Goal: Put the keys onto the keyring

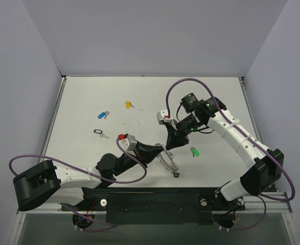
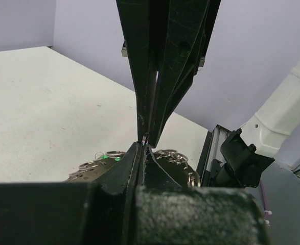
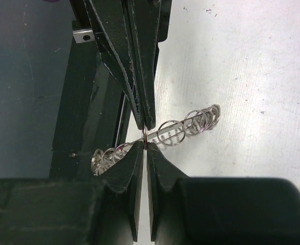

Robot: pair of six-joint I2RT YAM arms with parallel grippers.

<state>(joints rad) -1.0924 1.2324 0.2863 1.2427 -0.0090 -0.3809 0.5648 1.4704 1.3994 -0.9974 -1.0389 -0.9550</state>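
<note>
The keyring is a silvery hoop edged with wire loops, at the near middle of the table. My left gripper and right gripper meet tip to tip over it. Both are shut on the same small wire loop of the keyring, the left gripper from one side, the right gripper from the other. The hoop hangs slanted between them. A green-headed key lies to the right of the ring. A black-headed key, a blue-headed key and a yellow-headed key lie apart at the left.
A small dark piece lies just in front of the keyring. The white table is walled on three sides. The right arm arches over the right half; its cable loops above it.
</note>
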